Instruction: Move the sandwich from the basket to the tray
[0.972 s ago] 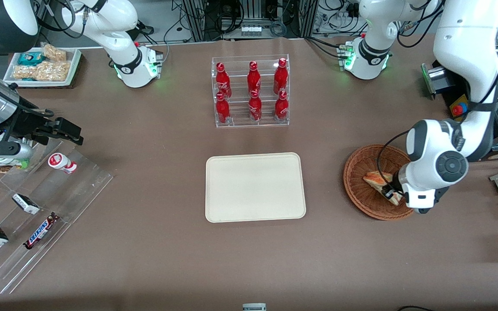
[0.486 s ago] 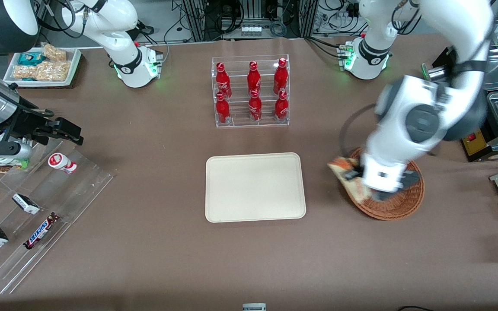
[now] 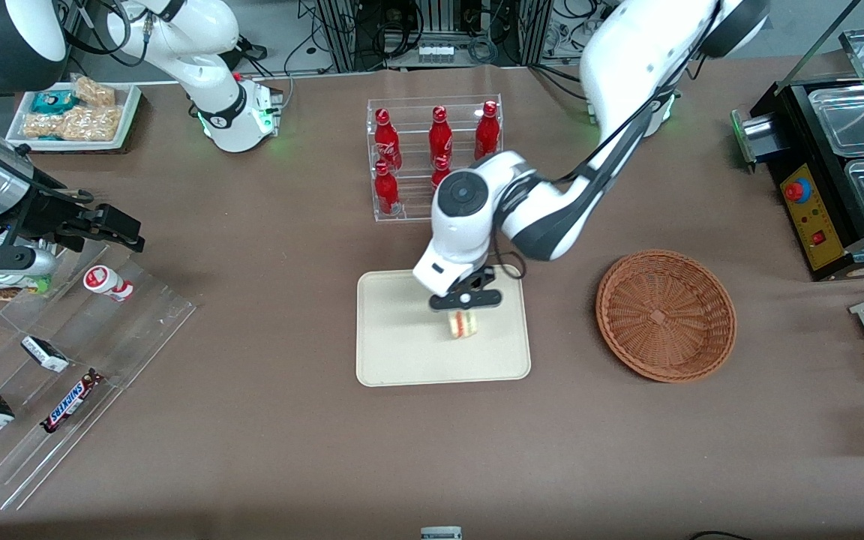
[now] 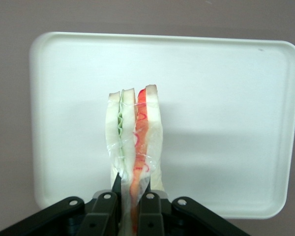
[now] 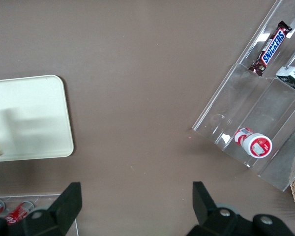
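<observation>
Hanging over the tray (image 3: 402, 352), the end effector (image 3: 464, 313) clenched the sandwich (image 3: 463, 324) by its edge.

Its black fingers (image 4: 106, 212) pinched the clear-wrapped wedge, whose pale bread slices stood on edge with a crinkled green layer and an orange-red layer between them; whether the sandwich touched the tray cannot be told. The tray was flat, smooth and cream-coloured, rectangular with rounded corners and a low raised rim. The round, shallow basket (image 3: 665, 316) of reddish-brown woven wicker sat on the matte brown surface (image 3: 267, 450), beside the tray toward the working arm's end, holding nothing.
</observation>
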You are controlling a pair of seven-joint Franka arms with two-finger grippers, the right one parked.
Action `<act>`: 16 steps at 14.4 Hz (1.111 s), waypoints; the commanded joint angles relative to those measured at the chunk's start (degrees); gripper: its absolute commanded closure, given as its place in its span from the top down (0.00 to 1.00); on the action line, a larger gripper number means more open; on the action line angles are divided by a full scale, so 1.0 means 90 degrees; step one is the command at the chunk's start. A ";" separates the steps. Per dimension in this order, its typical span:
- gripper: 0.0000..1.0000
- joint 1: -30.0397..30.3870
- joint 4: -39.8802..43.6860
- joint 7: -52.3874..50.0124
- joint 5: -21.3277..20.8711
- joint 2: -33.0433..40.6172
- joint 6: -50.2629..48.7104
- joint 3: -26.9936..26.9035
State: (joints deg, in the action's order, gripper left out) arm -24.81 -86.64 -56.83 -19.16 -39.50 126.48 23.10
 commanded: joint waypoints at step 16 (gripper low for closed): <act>1.00 0.2616 0.0028 0.0871 0.0985 0.2814 -0.2582 -0.0125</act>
State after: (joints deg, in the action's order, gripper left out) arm -7.44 -81.34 -53.17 -14.06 -21.09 109.31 21.52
